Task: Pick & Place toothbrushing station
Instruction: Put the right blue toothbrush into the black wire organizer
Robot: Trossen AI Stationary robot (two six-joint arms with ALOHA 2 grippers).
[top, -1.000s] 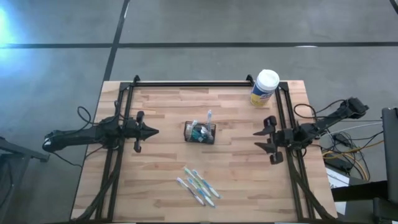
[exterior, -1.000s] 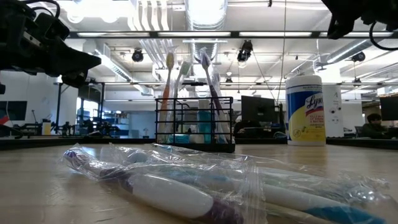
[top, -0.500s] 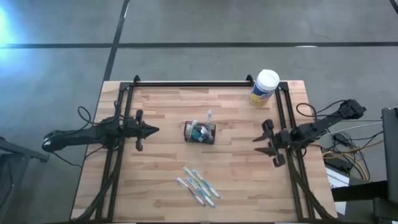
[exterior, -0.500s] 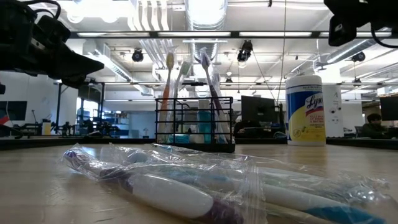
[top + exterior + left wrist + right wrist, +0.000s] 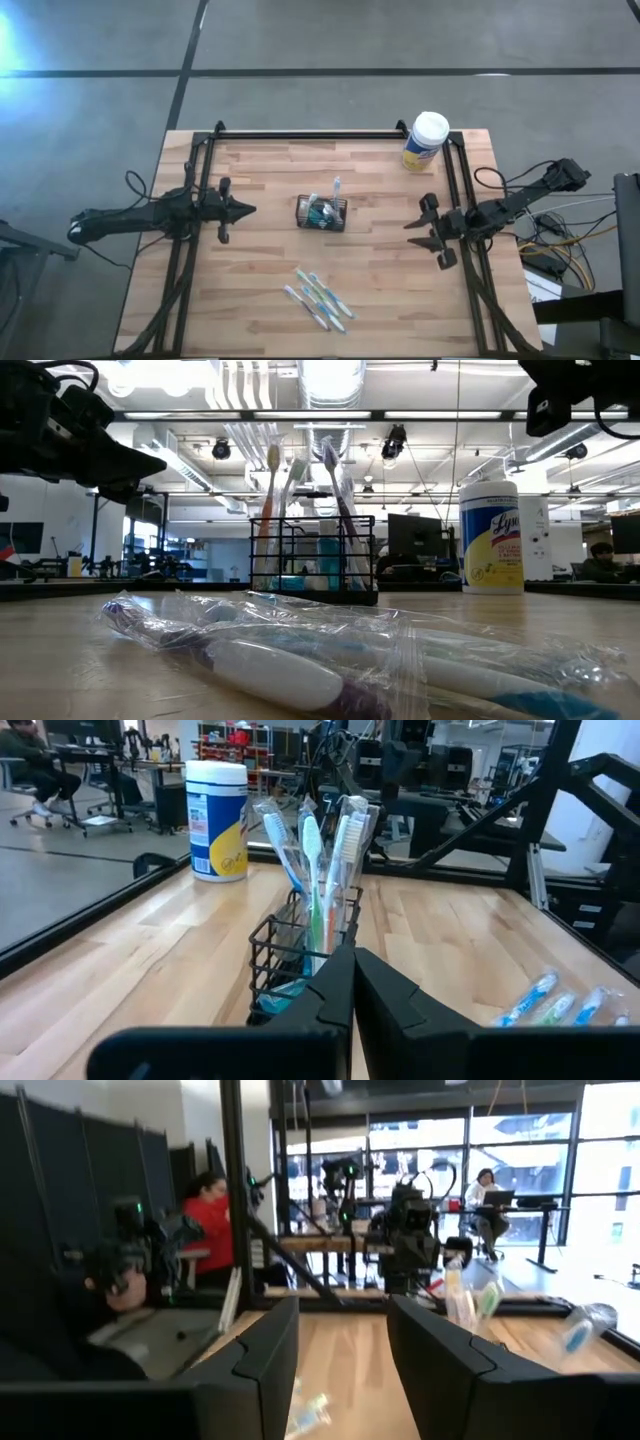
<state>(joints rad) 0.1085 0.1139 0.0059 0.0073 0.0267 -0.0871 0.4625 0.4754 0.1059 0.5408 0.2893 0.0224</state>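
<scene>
A wooden table (image 5: 260, 290) was seen from above, with a black frame (image 5: 300, 134) running along its far edge and down both sides. The left arm (image 5: 150, 215) was stretched in from the left edge, and its gripper (image 5: 245, 210) was pointed toward the middle of the table with the fingers (image 5: 335, 990) pressed together on nothing. The right arm (image 5: 520, 197) was reached in from the right edge; its gripper (image 5: 428, 226) was held above the right side of the table with the fingers (image 5: 275, 1345) parted and nothing between them. A white-lidded wipes canister (image 5: 425, 141) was stood at the far right corner. The wire-mesh holder (image 5: 321, 213) was placed near the middle of the table, between the two grippers and apart from both, with several toothbrushes (image 5: 290, 510) stood upright in it. A cluster of wrapped toothbrushes (image 5: 318, 299) was laid flat on the near part of the table, well apart from the holder. People (image 5: 205, 1215) were seen seated in the room beyond the table
</scene>
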